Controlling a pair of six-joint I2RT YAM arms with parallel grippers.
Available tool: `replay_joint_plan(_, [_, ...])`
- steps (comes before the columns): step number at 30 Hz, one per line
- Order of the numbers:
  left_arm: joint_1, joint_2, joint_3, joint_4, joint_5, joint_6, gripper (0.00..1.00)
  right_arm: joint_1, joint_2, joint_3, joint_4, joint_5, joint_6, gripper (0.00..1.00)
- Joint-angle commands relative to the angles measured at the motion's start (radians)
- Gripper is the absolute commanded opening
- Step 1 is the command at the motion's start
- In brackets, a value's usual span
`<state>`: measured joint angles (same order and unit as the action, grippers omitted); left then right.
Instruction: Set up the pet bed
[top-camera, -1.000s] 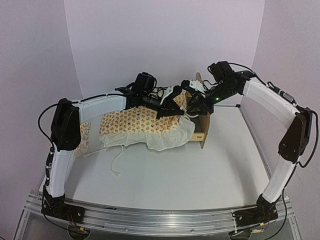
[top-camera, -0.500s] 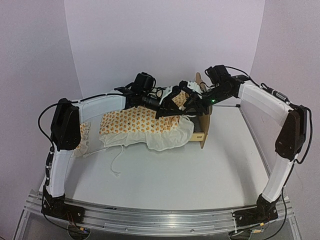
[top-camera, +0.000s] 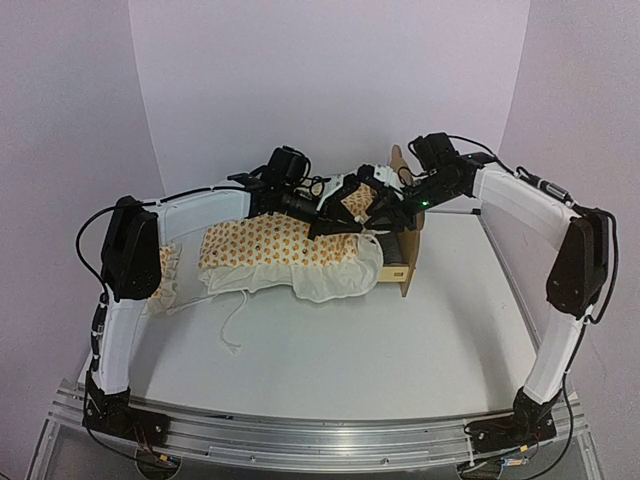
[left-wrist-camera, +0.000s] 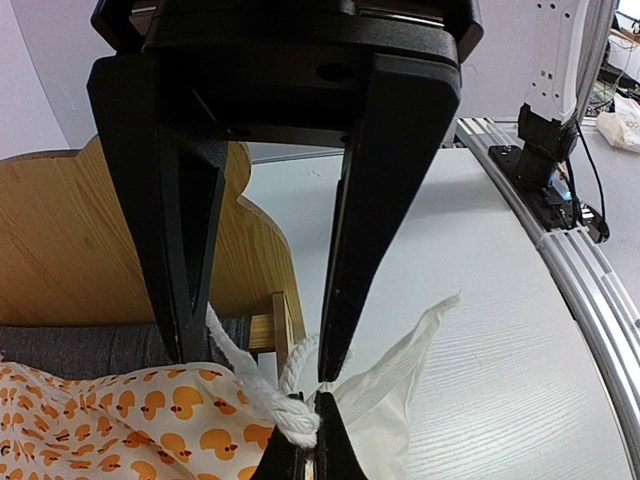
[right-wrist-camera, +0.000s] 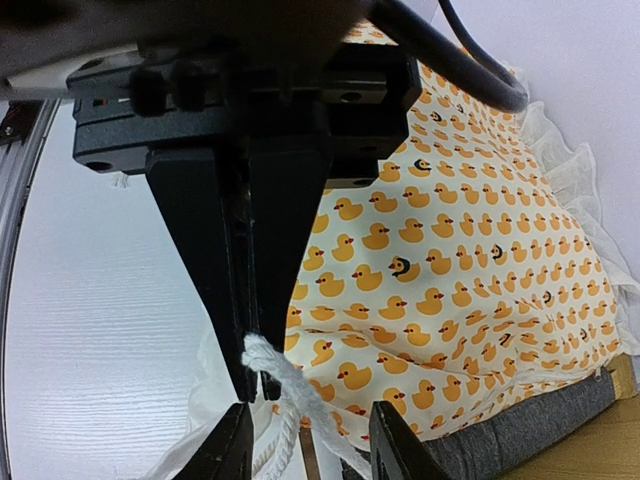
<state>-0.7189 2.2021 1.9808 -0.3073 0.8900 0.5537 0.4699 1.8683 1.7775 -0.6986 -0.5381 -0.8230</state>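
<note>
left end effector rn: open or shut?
Shut. In the left wrist view the left end effector has its tips together, pinching the white cord and a cream corner of the bedding.

Soft, even light falls on our worktop (top-camera: 400, 330), leaving only faint shadows; the backdrop (top-camera: 330, 90) takes a lilac cast. In the wrist views we see the left hand (left-wrist-camera: 305, 445) nearly black, and a cable (right-wrist-camera: 450, 60) near the lens blurs, perhaps from closeness.
</note>
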Motion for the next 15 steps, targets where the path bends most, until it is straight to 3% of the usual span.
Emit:
replay_joint_plan(1, [-0.016, -0.026, 0.029, 0.055, 0.028, 0.032, 0.00, -0.005, 0.022, -0.020, -0.033, 0.024, -0.018, 0.40])
replay_joint_plan(7, [-0.011, -0.020, 0.035, 0.085, 0.035, -0.014, 0.00, -0.011, 0.006, -0.051, -0.016, -0.026, 0.012, 0.43])
replay_joint_plan(10, [-0.007, -0.022, 0.030, 0.092, 0.063, -0.028, 0.00, -0.061, -0.035, -0.130, 0.122, -0.147, 0.150, 0.48])
replay_joint_plan(15, [-0.009, -0.028, 0.017, 0.092, 0.091, -0.006, 0.00, -0.066, -0.070, -0.180, 0.213, -0.128, 0.145, 0.51])
